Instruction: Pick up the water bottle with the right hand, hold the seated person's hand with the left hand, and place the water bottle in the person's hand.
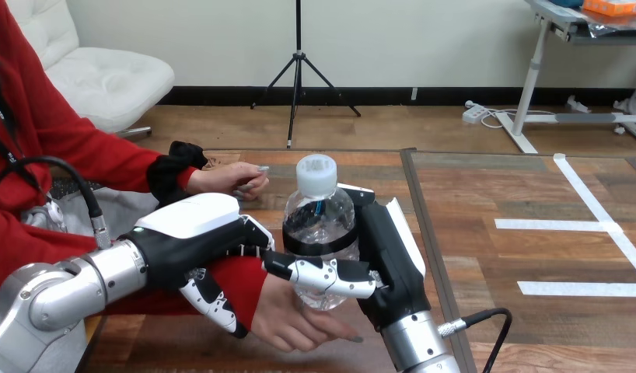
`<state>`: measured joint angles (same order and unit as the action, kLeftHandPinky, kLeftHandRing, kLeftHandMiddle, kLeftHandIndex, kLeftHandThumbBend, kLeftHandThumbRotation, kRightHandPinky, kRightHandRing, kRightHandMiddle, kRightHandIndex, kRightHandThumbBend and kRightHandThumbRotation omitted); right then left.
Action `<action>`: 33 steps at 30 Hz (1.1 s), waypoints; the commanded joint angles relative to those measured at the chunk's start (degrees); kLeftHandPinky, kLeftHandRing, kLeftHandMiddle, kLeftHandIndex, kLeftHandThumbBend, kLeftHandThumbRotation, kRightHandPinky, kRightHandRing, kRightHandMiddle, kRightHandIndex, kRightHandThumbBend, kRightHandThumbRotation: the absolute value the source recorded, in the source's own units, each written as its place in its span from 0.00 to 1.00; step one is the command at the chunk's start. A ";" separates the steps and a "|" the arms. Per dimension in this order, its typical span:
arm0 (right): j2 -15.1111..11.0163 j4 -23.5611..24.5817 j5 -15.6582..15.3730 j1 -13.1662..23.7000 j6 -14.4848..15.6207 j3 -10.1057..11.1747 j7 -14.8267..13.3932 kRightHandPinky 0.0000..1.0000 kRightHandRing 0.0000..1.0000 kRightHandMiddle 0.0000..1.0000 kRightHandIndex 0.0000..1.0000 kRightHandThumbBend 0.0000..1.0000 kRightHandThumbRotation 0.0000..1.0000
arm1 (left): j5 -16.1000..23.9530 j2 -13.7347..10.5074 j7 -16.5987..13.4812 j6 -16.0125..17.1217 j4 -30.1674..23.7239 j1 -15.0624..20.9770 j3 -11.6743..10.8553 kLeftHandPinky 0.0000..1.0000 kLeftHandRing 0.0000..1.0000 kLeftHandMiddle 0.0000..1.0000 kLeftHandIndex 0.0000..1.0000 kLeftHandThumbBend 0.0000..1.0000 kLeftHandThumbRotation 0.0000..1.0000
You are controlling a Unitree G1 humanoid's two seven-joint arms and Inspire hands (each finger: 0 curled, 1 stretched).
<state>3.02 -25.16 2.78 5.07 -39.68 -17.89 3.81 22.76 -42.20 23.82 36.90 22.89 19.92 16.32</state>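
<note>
Wraps left robot hand round the person's wrist at the red sleeve's end, fingers over, thumb under, low at the view's left. Grips water bottle upright in right robot hand, thumb across its front. Holds bottle base just over the person's hand, back of the hand in view above the counter; cannot tell whether touching. Carries 1 white cap.

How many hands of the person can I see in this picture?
2. One hand is up left of the water bottle. The other hand is under the bottle with its back in view, its wrist held by the robot's left hand.
</note>
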 commanded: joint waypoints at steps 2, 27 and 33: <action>15.58 -0.16 2.48 6.30 -7.41 -3.82 -0.09 0.18 0.24 0.28 0.29 0.75 0.00 | -4.05 3.06 -2.27 3.00 -9.47 8.00 -4.05 0.33 0.37 0.42 0.47 0.64 0.00; 16.44 -3.78 2.98 6.66 -11.91 -4.10 0.48 0.19 0.25 0.29 0.29 0.75 0.00 | -5.04 1.85 0.02 1.45 -12.30 7.59 -4.78 0.34 0.38 0.43 0.46 0.58 0.00; 16.45 -4.20 2.89 6.87 -12.65 -3.98 0.41 0.19 0.25 0.29 0.29 0.75 0.00 | -5.05 1.78 0.23 1.39 -12.75 7.60 -4.92 0.34 0.38 0.43 0.46 0.59 0.00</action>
<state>2.96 -30.21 3.51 5.07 -45.10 -18.67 4.81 22.93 -42.59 25.96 35.58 22.79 19.91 16.32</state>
